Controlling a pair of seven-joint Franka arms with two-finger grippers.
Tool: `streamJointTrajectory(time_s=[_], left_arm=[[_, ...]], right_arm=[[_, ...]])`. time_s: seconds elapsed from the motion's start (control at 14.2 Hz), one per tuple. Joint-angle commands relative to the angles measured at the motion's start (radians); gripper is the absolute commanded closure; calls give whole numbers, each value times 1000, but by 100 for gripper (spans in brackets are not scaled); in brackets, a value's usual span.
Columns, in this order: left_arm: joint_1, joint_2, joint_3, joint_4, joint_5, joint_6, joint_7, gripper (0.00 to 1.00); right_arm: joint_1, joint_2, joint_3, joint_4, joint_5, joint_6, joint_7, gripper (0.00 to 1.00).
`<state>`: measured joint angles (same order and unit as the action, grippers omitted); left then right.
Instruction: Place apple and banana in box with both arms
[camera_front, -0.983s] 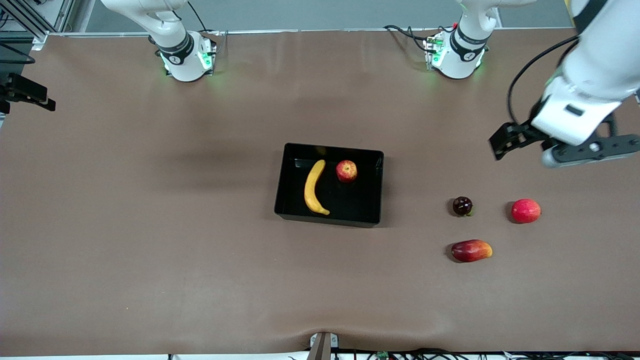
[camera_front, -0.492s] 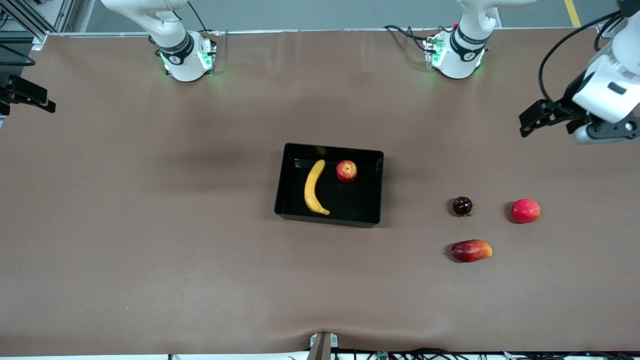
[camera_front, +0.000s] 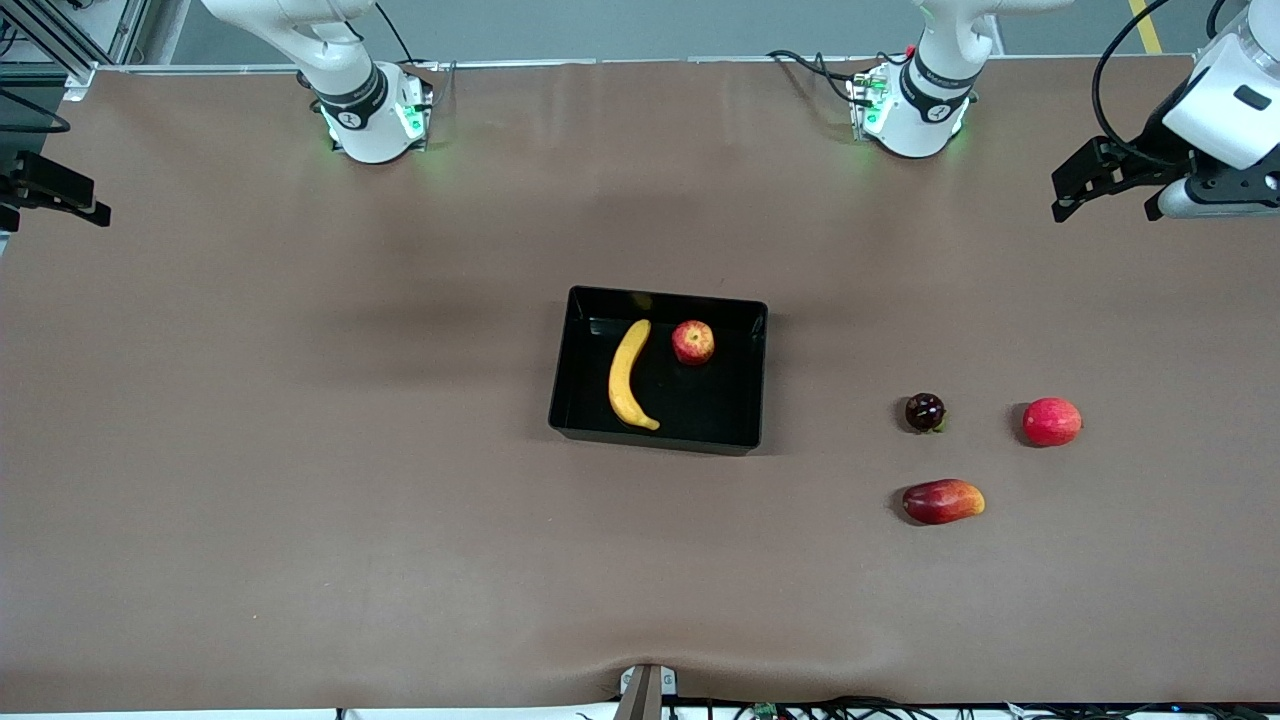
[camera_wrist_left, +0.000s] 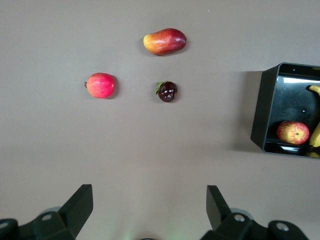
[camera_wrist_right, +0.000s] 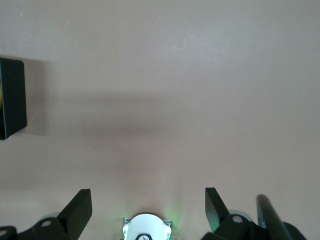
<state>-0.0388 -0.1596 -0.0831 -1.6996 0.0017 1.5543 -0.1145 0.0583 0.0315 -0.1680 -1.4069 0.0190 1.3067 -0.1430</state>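
Note:
The black box (camera_front: 655, 438) sits mid-table. Inside it lie the yellow banana (camera_front: 627, 375) and, beside it toward the left arm's end, the red apple (camera_front: 693, 342). My left gripper (camera_wrist_left: 149, 200) hangs open and empty, high over the table at the left arm's end; its hand (camera_front: 1205, 195) shows at the front view's edge. The left wrist view catches the box wall (camera_wrist_left: 259, 115), the apple (camera_wrist_left: 293, 132) and a bit of the banana (camera_wrist_left: 315, 135). My right gripper (camera_wrist_right: 147, 200) is open and empty over its own base (camera_wrist_right: 147, 227), at the front view's other edge, with a box corner (camera_wrist_right: 12, 97) in sight.
Three loose fruits lie toward the left arm's end: a dark round one (camera_front: 925, 412), a pinkish-red round one (camera_front: 1052, 421), and an elongated red-yellow one (camera_front: 943, 501) nearest the front camera. My right gripper's black hand (camera_front: 50, 185) juts in at the right arm's end.
The left arm has drawn back toward the table's end and the bases, open and empty throughout. Box, fruits and right arm have not moved.

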Motion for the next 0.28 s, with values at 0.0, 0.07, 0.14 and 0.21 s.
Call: streamJointTrajectory(time_s=[0.0,0.07,0.14,0.21], left_arm=[[2,-14,3,9,-2,-3,15,0],[5,-14,5,17,1,-5,15,0],[5,-6,5,35,6,-29,13,0],[4,3,5,52,7,-43,12,0]], right_arm=[[-2,-2,-1,16,-1,9,-10,0],[-3,-4,-1,6,-1,9,-10,0],[-3,-8,-1,-1,-1,9,-7,0],[5,-28,-1,-23,-1,16,0,0]])
